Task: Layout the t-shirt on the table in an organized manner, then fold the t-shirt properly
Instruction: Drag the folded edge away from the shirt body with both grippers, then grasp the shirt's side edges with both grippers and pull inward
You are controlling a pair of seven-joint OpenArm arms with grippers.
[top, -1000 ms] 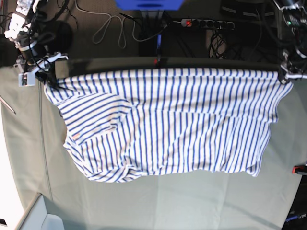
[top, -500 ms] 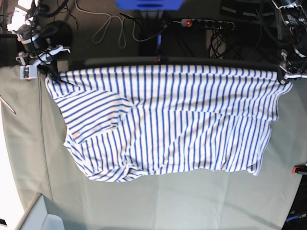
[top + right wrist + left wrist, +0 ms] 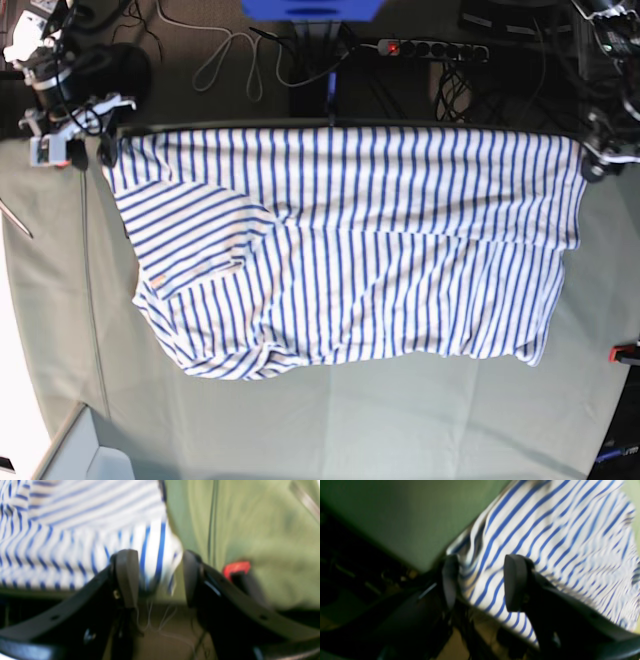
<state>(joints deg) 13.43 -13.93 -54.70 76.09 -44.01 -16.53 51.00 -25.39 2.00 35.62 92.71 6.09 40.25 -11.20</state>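
Spread flat along the far edge of the desk point(image 3: 330, 430): the t-shirt point(image 3: 340, 250), stripes running front to back. Left claw point(image 3: 480, 582) parted, jaws apart around the shirt's corner. Right claw point(image 3: 156, 577) likewise parted, the other corner loose between its jaws.

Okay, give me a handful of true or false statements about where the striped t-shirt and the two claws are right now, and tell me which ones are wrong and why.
1. The t-shirt is spread out across the table. True.
2. The t-shirt is folded into a small neat square. False: it lies opened out in one wide layer, with a sleeve tucked over near the base view's left.
3. The left claw has its jaws apart, with striped fabric showing between them. True.
4. The right claw is clamped shut on the shirt. False: its jaws stand apart around the shirt's corner.
5. The t-shirt's stripes are red. False: they are blue on white.
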